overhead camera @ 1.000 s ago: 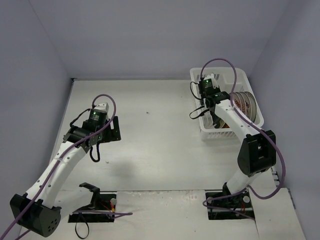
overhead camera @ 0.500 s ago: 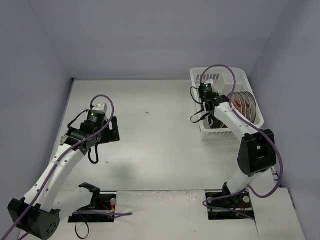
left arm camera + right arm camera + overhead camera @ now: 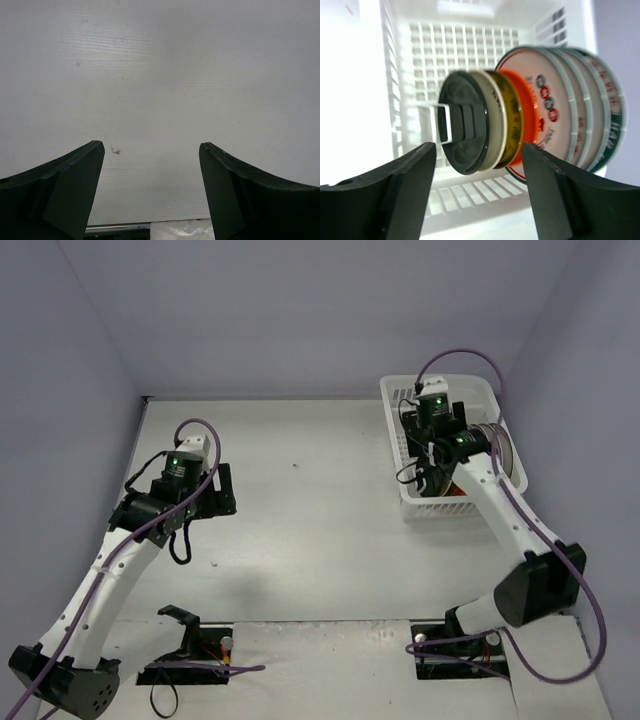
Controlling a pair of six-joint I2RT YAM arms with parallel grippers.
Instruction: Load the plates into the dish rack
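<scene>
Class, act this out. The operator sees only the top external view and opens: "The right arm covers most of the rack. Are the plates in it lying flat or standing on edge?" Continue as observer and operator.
Observer: On edge. The right wrist view shows the plates standing in a row inside the dish rack.
Operator: Is the right gripper holding one?
Observer: No. The right gripper is open. The nearest plate, dark-faced with a black rim, sits ahead of its fingers, ungripped.
Operator: And the left gripper?
Observer: The left wrist view shows the left gripper open above the table, with nothing between its fingers.
</scene>
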